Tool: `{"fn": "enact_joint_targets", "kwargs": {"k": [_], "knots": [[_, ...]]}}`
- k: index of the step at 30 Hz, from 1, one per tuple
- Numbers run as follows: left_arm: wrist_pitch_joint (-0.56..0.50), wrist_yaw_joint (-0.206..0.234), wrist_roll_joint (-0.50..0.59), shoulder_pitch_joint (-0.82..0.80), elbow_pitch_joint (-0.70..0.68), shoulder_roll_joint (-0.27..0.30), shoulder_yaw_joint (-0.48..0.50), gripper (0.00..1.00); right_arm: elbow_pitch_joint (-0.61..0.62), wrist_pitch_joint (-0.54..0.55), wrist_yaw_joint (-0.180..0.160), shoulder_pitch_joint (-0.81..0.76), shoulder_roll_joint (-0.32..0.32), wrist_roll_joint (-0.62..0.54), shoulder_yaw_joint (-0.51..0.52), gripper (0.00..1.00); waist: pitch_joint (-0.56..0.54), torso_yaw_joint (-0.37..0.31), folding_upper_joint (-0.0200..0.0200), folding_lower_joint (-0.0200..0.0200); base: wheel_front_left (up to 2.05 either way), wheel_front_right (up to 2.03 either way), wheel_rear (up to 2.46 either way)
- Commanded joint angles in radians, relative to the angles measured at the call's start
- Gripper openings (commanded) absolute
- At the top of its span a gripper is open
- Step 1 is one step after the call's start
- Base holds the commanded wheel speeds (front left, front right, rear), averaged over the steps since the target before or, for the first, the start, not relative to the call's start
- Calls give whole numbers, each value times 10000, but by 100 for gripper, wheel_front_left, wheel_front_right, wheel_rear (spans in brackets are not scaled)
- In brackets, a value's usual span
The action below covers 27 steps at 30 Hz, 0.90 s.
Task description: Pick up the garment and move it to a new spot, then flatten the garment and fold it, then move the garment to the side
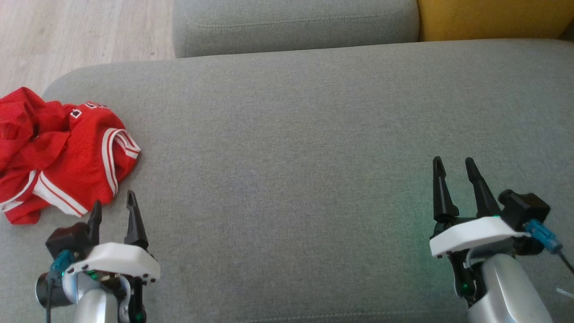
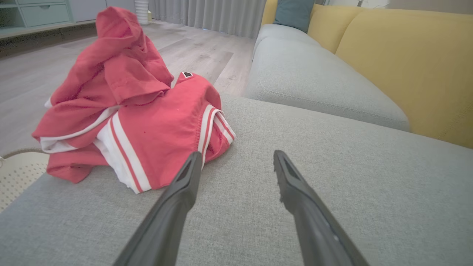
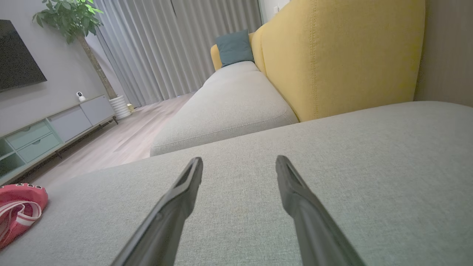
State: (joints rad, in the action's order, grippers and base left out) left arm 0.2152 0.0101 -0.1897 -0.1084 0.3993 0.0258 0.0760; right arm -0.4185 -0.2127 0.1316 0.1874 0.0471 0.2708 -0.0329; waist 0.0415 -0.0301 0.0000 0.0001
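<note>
My left claw (image 1: pixel 113 199), lower left of the head view, stands wide and empty, with its tips just beside the striped hem of the crumpled red jersey (image 1: pixel 67 157). The jersey lies at the left edge of the grey sofa seat (image 1: pixel 287 134). My right claw (image 1: pixel 453 160), lower right, is likewise wide and empty, well apart from it.

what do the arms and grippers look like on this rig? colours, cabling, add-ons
Both match. Left gripper and right gripper: two long, tapered black fingers on a white plastic shell. A black camera block sits on each outer side, with a blue connector and dark cable. Forearms are silver-grey, with small green lights near the wrists.
</note>
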Motion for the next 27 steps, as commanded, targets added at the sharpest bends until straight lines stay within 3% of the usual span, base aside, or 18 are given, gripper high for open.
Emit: {"fn": "enact_joint_targets", "kwargs": {"k": [1,12,27], "knots": [[152,70,299,-503,-242,218,270,100,268,-174,-9,594,48,-303,-218,100,-3,-5,0,-1,0,0,0],[465,256,1562,-593,-139,245,249,100,-147,-490,-9,763,36,-1706,-106,100,21,-25,0,-1,0,0,0],[465,357,1363,-536,-64,245,256,100,-350,-490,-9,793,33,-1456,68,100,-13,-5,0,-1,0,0,0]]}}
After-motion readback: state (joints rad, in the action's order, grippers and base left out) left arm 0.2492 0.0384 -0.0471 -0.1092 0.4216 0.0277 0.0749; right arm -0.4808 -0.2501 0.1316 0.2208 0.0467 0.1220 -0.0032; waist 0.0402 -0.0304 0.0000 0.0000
